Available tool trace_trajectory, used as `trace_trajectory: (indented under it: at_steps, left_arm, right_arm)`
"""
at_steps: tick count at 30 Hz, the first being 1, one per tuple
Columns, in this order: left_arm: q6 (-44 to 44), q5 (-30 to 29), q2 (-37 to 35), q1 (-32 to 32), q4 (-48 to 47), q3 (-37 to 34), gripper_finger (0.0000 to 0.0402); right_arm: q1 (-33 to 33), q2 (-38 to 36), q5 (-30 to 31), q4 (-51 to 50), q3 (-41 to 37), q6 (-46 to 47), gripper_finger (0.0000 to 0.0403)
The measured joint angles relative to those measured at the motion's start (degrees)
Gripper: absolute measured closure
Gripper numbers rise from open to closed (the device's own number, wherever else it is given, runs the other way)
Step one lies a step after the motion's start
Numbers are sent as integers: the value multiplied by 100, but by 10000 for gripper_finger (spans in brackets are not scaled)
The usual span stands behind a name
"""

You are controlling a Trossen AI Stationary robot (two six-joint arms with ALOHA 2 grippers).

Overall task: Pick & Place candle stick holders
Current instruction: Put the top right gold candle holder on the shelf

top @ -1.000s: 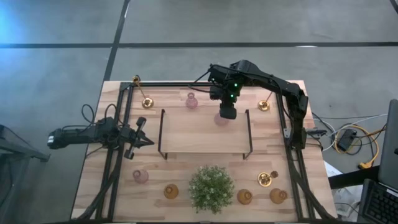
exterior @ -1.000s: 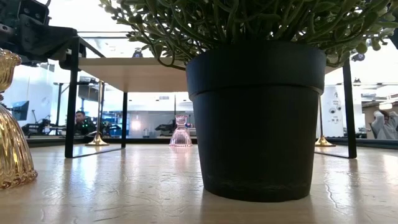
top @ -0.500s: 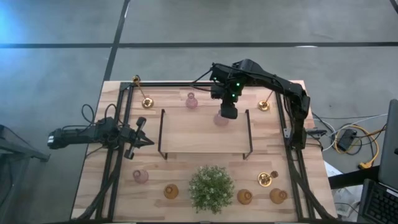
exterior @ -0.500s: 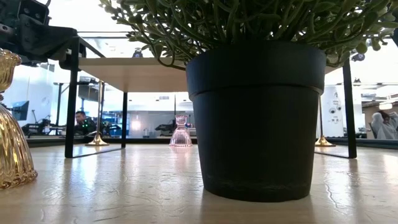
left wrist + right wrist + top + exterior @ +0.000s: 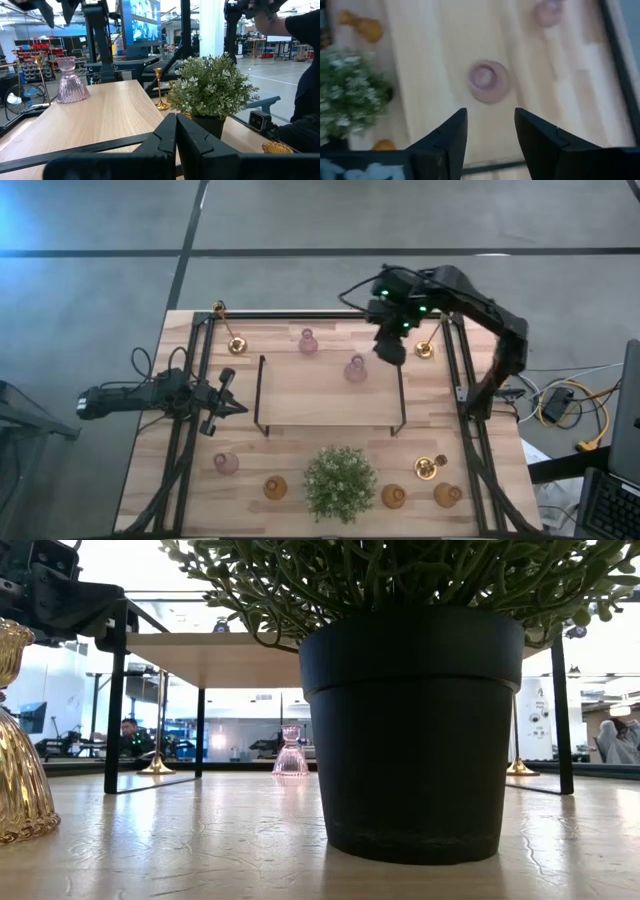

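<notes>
**Pink holder left on the shelf, right arm pulls away**

The right gripper (image 5: pixel 392 351) has its fingers spread and empty, and has swung from above the pink glass holder (image 5: pixel 355 369) toward the shelf's (image 5: pixel 300 405) right edge, near a brass stick (image 5: pixel 425 348). The pink holder stands alone on the shelf, so that placement looks done. The left gripper (image 5: pixel 226 380), pressed shut, waits at the table's (image 5: pixel 500 500) left side. Other holders remain around the plant (image 5: pixel 340 482).

**A:** what's the room like around the table (image 5: pixel 300 480)?

**B:** grey concrete floor (image 5: pixel 300 220) w/ dark seam lines. Pale wood planks on top. Cables (image 5: pixel 570 405) lying off to one side. Low cam shows a bright, open workshop, big windows (image 5: pixel 240 730), someone sitting way back. A blue monitor (image 5: pixel 141 22) and shelving (image 5: pixel 30 55) too.
</notes>
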Motion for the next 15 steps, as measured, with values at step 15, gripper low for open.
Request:
trace_trajectory:
  at_steps: [15]
  left_arm:
    - [0, 0, 0, -2, 0, 1, 390]
  right_arm:
    - [1225, -3187, 3164, 1532, -4142, 3411, 299]
